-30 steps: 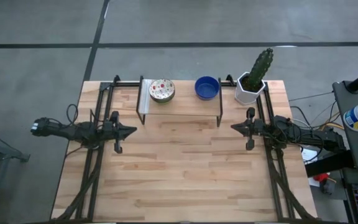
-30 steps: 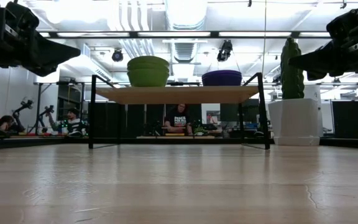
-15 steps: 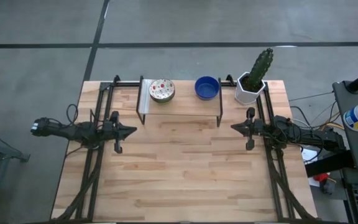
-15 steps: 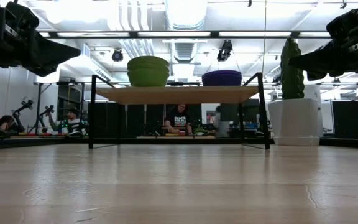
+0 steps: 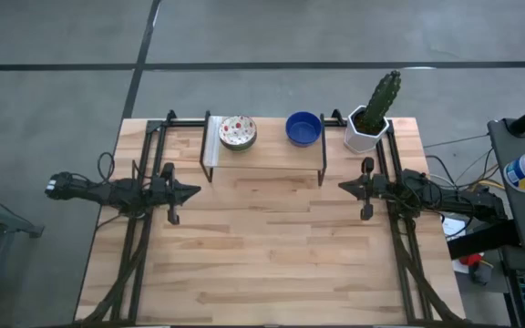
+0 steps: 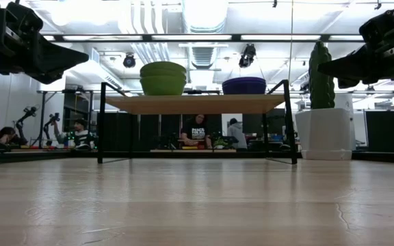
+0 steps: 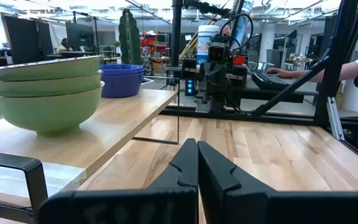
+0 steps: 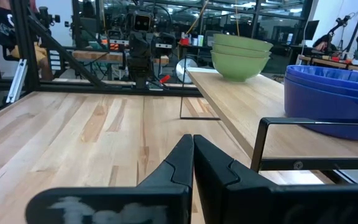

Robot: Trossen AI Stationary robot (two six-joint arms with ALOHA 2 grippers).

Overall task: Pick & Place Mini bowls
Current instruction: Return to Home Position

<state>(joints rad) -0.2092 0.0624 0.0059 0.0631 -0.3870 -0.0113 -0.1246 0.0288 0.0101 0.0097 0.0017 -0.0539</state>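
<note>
Since every bowl in sight sits on the shelf (image 5: 272, 153) at twelve o'clock on the table (image 5: 262, 264), the high view suggests the placing is done. The speckled bowls (image 5: 237, 132) are stacked between eleven and twelve. The blue bowls (image 5: 303, 128) are stacked near one, apparently sorted by colour. The left gripper (image 5: 194, 191) sits at nine o'clock and the right gripper (image 5: 343, 187) at three, both close to the shelf, which reads as a parked pose.

The low view shows the two stacks apart on the shelf top, with both grippers held high above the boards.

In the left wrist view its fingers (image 7: 185, 168) are clenched on nothing.

In the right wrist view its fingers (image 8: 180, 163) likewise meet, empty.
</note>
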